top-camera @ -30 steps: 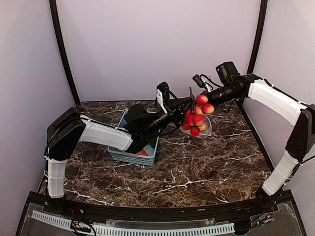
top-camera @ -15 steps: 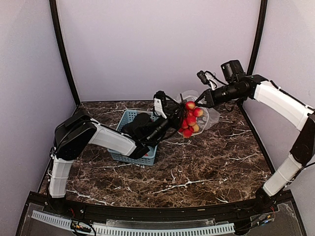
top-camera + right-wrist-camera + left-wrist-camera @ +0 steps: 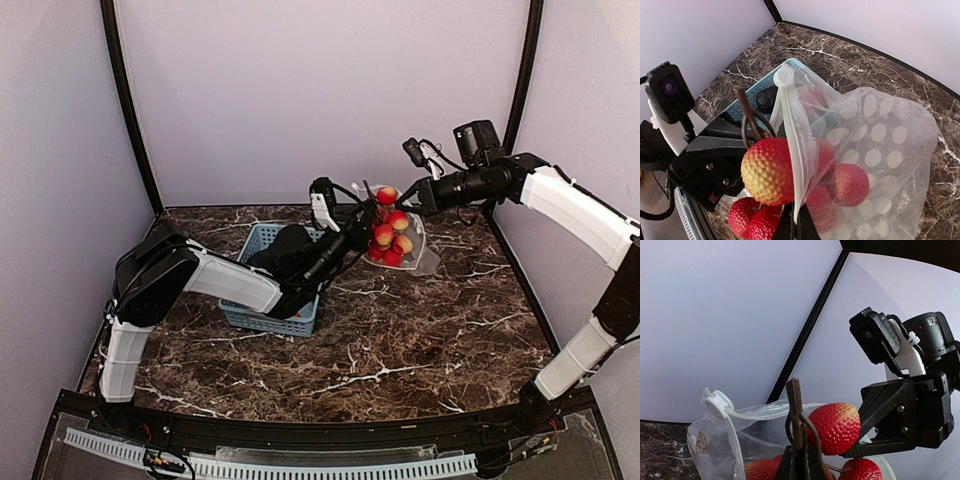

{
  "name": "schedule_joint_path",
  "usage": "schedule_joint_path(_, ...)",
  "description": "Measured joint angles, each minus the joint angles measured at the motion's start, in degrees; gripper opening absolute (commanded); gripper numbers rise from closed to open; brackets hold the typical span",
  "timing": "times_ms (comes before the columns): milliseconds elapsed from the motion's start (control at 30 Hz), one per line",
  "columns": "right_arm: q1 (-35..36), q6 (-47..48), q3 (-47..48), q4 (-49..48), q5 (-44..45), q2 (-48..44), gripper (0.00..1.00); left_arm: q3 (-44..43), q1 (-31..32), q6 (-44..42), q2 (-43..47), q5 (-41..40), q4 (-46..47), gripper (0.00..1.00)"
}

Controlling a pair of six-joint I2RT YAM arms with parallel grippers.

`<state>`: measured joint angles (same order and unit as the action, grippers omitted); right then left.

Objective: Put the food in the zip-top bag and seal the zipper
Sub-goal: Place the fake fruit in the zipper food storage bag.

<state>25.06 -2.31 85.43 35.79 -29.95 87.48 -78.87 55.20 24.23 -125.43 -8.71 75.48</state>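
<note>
The food in view is a bunch of red and yellow bumpy toy balls (image 3: 388,236) on a brown stem (image 3: 794,410). My left gripper (image 3: 357,226) (image 3: 799,462) is shut on that stem and holds the bunch in the air. The clear, white-dotted zip-top bag (image 3: 418,250) (image 3: 885,145) hangs beside it. My right gripper (image 3: 415,196) (image 3: 798,225) is shut on the bag's mouth edge, on the whitish zipper strip (image 3: 792,135). The slider (image 3: 784,76) (image 3: 716,403) sits at the strip's far end. Some balls (image 3: 850,184) are inside the bag, and others (image 3: 767,172) are outside the mouth.
A light-blue slotted basket (image 3: 262,312) stands on the marble table (image 3: 420,340) under my left forearm, which hides what lies in it. Grey walls with black corner posts (image 3: 128,110) close in the back and sides.
The bag's mouth has risen from under the bunch to wrap part of it. The bunch and my left gripper have shifted slightly left, with the right gripper barely moving.
</note>
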Motion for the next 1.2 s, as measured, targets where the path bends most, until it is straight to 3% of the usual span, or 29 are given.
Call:
schedule_joint_path(33, 0.0, -0.1, 0.0, 0.0, -0.2, 0.0, 0.00, -0.2, 0.0, 0.6, -0.4, -0.4, 0.1, 0.06)
schedule_joint_path(67, 0.0, -0.2, 0.0, 0.0, -0.6, 0.0, 0.00, -0.5, 0.0, 1.1, -1.0, -0.9, 0.1, 0.21)
schedule_joint_path(133, 0.0, -0.5, 0.0, -0.1, -1.3, 0.0, 0.00, -1.7, 0.2, 1.6, -2.4, -1.9, 0.1, 0.37)
schedule_joint_path(267, -0.2, -1.2, 0.0, -0.1, -1.0, -0.3, 0.00, -3.1, 0.5, 1.2, -4.0, -3.3, -0.3, 0.54)
schedule_joint_path(633, -3.0, -1.8, 0.2, 0.0, 0.6, -1.0, 0.00, -3.2, 1.0, -4.6, -0.5, 1.7, -2.5, 0.70)
schedule_joint_path(833, -3.5, -1.9, 0.3, -0.2, -0.2, -0.9, 0.00, -1.9, 1.1, -9.6, 9.2, 2.8, -8.6, 0.80)
schedule_joint_path(1100, -3.7, -2.5, 0.3, -2.7, -4.9, -0.1, 0.00, -1.8, 1.3, -13.6, 18.1, 2.6, -21.0, 0.82)
schedule_joint_path(1200, -3.7, -2.8, 0.3, -3.3, -6.4, 0.7, 0.00, -1.8, 1.3, -13.9, 16.6, 2.2, -24.2, 0.98)
